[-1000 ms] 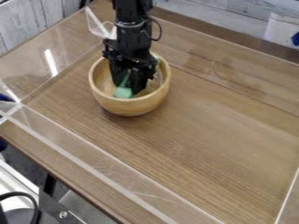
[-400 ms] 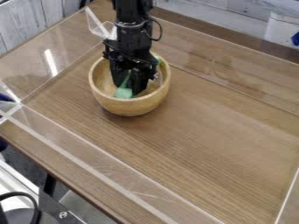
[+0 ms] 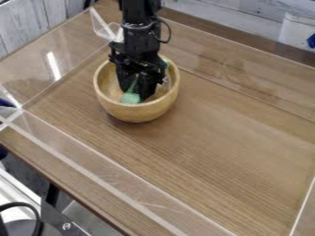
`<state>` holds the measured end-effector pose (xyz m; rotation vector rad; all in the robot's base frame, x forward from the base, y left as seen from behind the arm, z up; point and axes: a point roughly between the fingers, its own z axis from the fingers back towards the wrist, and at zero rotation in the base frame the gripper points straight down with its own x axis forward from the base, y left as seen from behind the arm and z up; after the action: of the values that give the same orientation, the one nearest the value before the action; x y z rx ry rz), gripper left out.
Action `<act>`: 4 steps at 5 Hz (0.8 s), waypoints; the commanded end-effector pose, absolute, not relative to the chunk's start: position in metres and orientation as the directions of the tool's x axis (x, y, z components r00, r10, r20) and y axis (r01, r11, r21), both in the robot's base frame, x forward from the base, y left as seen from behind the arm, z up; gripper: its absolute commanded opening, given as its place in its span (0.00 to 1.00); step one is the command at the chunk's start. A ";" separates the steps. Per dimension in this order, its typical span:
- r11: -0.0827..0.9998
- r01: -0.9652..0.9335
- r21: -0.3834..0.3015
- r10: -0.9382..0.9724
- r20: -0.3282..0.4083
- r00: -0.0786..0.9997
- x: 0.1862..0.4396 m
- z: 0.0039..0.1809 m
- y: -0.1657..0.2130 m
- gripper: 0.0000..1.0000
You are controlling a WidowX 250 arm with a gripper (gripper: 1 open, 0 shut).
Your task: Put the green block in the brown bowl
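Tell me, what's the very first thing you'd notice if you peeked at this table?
The black robot gripper reaching straight down into the brown bowl, toward the back left of the wooden table. Its jaws are shut on the bright green block, which pokes out inside the bowl and is the only vivid colour in there. Clear plastic walls stand around the table's edges.
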<state>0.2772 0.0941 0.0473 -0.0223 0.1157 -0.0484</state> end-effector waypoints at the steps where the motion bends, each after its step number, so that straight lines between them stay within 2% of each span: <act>1: 0.999 0.044 -0.012 -0.044 -0.071 0.996 0.286 0.059 0.097 0.00; 2: 0.999 0.043 -0.016 -0.044 -0.072 0.996 0.285 0.059 0.096 0.00; 3: 0.999 0.039 -0.017 -0.040 -0.073 0.997 0.285 0.063 0.096 1.00; 4: 0.999 0.036 -0.018 -0.037 -0.055 0.998 0.286 0.075 0.094 1.00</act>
<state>0.2735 0.0899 0.0501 -0.0477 0.1458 -0.0367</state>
